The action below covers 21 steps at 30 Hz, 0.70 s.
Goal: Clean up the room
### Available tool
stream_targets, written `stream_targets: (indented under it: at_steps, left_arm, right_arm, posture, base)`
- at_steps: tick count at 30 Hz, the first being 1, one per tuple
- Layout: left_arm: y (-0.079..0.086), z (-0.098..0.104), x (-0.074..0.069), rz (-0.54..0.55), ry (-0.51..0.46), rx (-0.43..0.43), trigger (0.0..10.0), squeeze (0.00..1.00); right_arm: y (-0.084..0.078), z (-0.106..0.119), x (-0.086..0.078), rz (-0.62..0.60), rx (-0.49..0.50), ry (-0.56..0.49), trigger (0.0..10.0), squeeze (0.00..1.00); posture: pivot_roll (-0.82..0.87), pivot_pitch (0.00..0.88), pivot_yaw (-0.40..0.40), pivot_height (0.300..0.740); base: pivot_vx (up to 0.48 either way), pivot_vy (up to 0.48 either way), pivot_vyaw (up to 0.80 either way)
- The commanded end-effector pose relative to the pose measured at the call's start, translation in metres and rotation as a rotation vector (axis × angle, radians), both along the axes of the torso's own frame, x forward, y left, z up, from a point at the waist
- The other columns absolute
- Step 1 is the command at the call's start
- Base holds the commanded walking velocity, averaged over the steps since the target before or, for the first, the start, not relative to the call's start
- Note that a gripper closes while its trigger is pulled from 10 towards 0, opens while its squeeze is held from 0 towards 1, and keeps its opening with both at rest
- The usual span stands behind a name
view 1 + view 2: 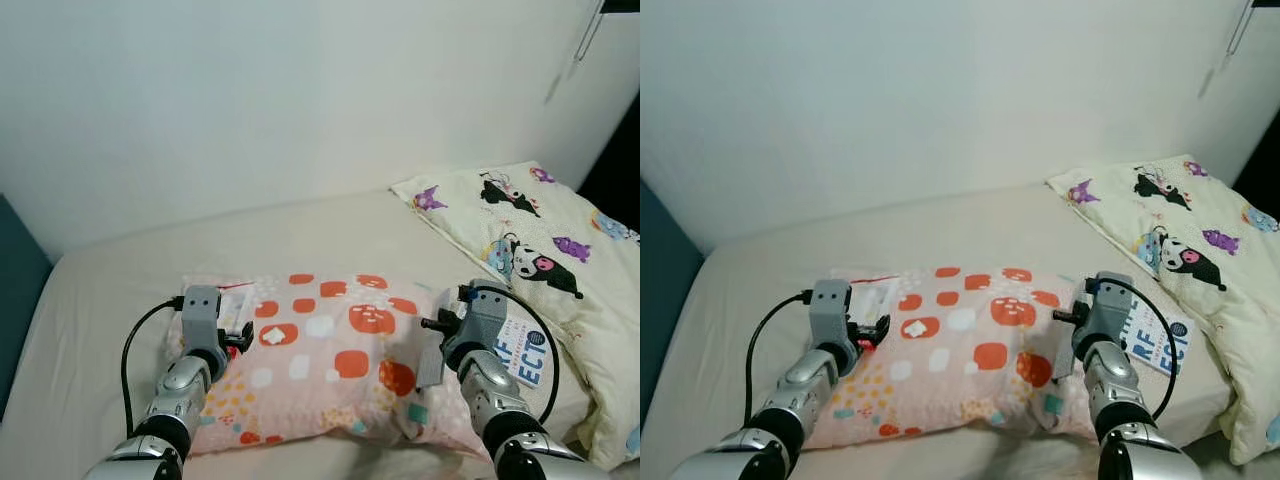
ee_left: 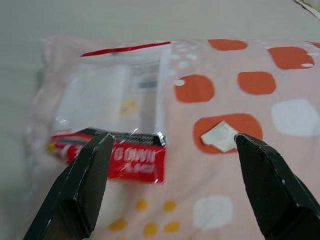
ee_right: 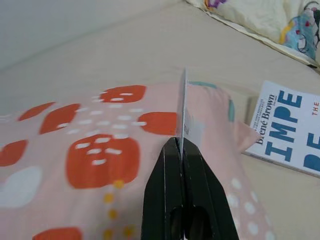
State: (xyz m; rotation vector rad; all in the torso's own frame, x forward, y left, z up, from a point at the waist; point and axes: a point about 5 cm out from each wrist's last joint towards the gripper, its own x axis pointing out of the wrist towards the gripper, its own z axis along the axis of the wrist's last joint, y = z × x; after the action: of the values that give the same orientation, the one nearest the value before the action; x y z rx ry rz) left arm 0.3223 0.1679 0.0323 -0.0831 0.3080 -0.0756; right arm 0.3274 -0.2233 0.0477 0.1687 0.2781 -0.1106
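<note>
Two grippers over pillow point(image 1: 330, 360), left gripper point(image 2: 172, 150) spread, right gripper point(image 3: 182, 150) pinching card point(image 3: 184, 107).

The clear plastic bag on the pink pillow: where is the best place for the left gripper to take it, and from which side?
Probably the bag's red-printed edge, which lies nearest the open left gripper. Come straight forward along the pillow top; the bag lies flat there, so a finger would need to slide under this edge.

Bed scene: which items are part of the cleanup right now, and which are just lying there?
In play:
- pink pillow
- thin card, pinched by right gripper
- plastic packet, between the open left gripper fingers

Lying about:
- book
- cartoon pillow
</note>
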Motion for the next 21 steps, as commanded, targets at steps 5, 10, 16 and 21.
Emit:
stream_targets:
  at_steps: [5, 10, 16, 21]
  left_arm:
    - [0.003, -0.011, -0.007, 0.016, 0.069, 0.027, 10.0, 0.0]
    - [0.002, -0.013, -0.008, 0.015, 0.081, 0.032, 10.0, 0.0]
    - [0.0, -0.016, -0.01, 0.013, 0.091, 0.036, 10.0, 0.0]
    - [-0.005, -0.019, -0.015, 0.007, 0.084, 0.04, 10.0, 0.0]
  right_arm:
    - [0.022, -0.008, -0.001, 0.082, -0.01, 0.023, 10.0, 0.0]
    - [0.037, -0.013, -0.003, 0.139, -0.01, 0.039, 10.0, 0.0]
    - [0.05, -0.02, -0.007, 0.183, -0.005, 0.058, 10.0, 0.0]
    - [0.061, -0.025, -0.01, 0.23, -0.01, 0.076, 10.0, 0.0]
  posture:
    - [-0.05, 0.02, -0.001, 0.74]
    - [-0.05, 0.019, -0.002, 0.74]
    - [-0.05, 0.019, -0.001, 0.74]
    - [-0.05, 0.017, -0.005, 0.74]
  base:
    - [-0.079, 0.0, 0.0]
    - [-0.457, 0.0, 0.0]
    - [-0.474, 0.0, 0.0]
    - [-0.094, 0.0, 0.0]
